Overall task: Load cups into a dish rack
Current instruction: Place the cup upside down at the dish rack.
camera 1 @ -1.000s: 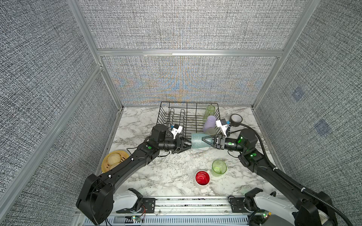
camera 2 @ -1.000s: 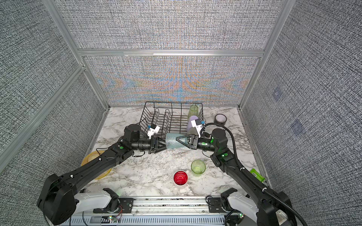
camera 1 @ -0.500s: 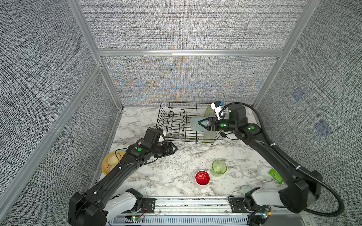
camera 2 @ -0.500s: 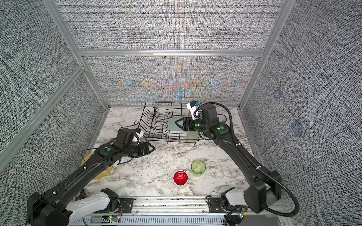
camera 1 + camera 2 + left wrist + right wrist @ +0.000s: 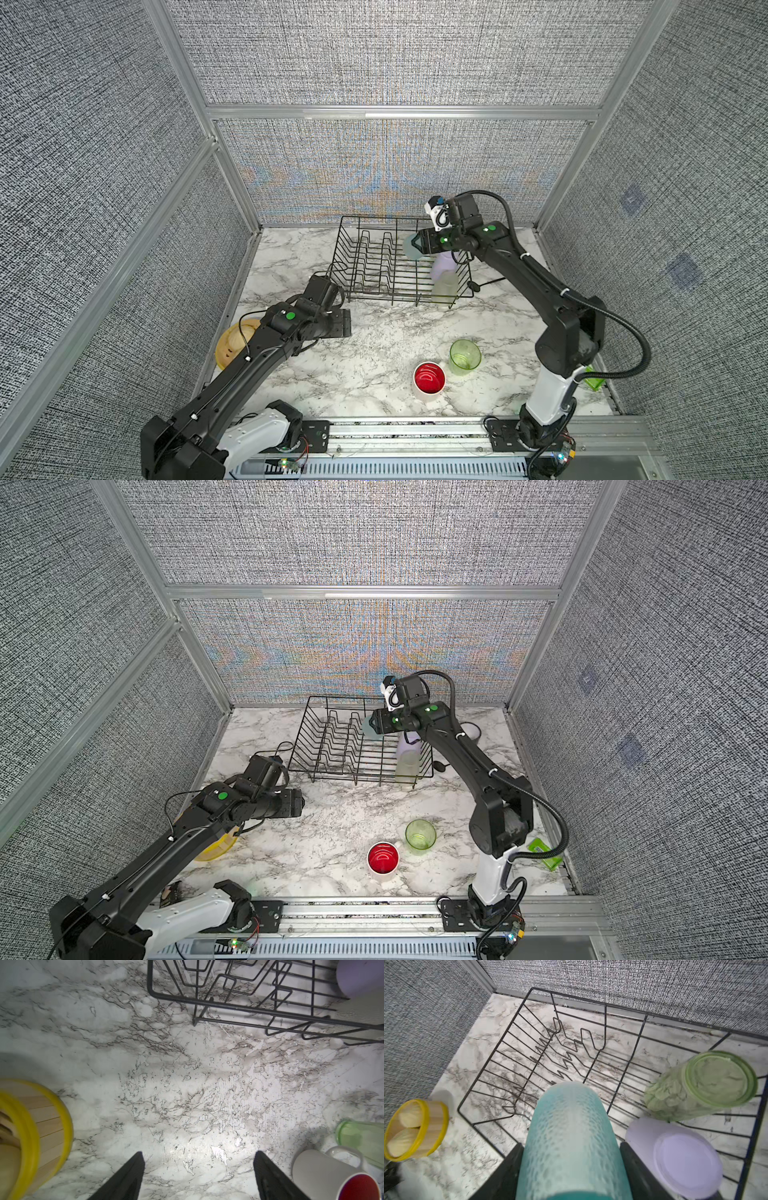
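Progress check. 3 of 6 cups are sitting inside the black wire dish rack (image 5: 370,217), all at the end on the right arm's side. They are the opaque lilac tumbler (image 5: 442,262), the pale yellow-green tumbler (image 5: 446,286) at the front corner, and the tall translucent green tumbler (image 5: 708,1084) toward the back.

The right end effector (image 5: 570,1146) is pinching cup 4, the translucent teal tumbler (image 5: 571,1126), by its sides. It is holding the cup lengthwise over the rack's open middle, beside the lilac one (not yet set down, as far as I am judging). The left end effector (image 5: 198,1153) is hanging spread and empty above the bare marble desk (image 5: 187,1084) in front of the rack.

2 cups are waiting upright near the desk's front edge, just beside each other: the short green tumbler (image 5: 464,357) and the white cup with red inside (image 5: 429,377).

View differences:
- The right arm is hiding the tall green tumbler in both top views; only the right wrist camera is showing it.
- That camera is missing the pale yellow-green tumbler, which both top views are showing.
- The left wrist camera is showing a loop handle on the white cup, which is hard to make out from above.
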You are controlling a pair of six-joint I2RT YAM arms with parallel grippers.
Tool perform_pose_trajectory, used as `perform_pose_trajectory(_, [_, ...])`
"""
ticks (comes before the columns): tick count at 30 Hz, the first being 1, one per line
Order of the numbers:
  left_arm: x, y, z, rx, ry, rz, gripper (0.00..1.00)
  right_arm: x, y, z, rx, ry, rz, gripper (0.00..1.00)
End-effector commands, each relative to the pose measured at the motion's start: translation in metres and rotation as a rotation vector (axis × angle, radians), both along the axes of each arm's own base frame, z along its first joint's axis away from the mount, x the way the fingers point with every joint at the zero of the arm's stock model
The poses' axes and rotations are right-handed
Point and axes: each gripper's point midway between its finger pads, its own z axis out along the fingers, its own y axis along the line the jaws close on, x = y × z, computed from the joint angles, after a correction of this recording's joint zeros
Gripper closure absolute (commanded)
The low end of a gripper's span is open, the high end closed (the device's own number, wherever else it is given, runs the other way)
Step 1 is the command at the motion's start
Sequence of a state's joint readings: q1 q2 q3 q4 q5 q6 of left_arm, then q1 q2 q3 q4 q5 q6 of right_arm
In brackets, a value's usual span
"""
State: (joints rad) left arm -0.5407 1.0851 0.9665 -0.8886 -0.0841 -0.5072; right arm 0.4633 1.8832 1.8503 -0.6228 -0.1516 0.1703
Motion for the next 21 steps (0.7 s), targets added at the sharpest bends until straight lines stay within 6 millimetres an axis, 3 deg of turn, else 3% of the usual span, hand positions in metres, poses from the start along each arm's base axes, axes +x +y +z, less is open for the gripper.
perform_pose_trajectory(1, [0.004, 0.010, -0.001, 0.079, -0.014, -0.009, 0.16, 0.012, -0.003, -0.019, -0.140, 0.010, -0.021, 0.56])
perform_pose_trajectory(6, [0.006, 0.018, -0.010, 0.154, 0.017, -0.006, 0.16, 0.036, 0.001, -0.045, -0.264, 0.015, -0.055, 0.57])
perform_pose_trajectory(10, [0.004, 0.012, -0.019, 0.141, 0.056, -0.021, 0.15, 0.053, -0.004, -0.071, -0.336, 0.039, -0.095, 0.57])
perform_pose_trajectory(15, [0.005, 0.013, -0.024, 0.157, 0.074, -0.020, 0.14, 0.067, 0.003, -0.101, -0.332, 0.079, -0.091, 0.57])
perform_pose_trajectory(21, [0.006, 0.008, -0.026, 0.153, 0.093, -0.048, 0.10, 0.081, 0.006, -0.123, -0.329, 0.099, -0.095, 0.57])
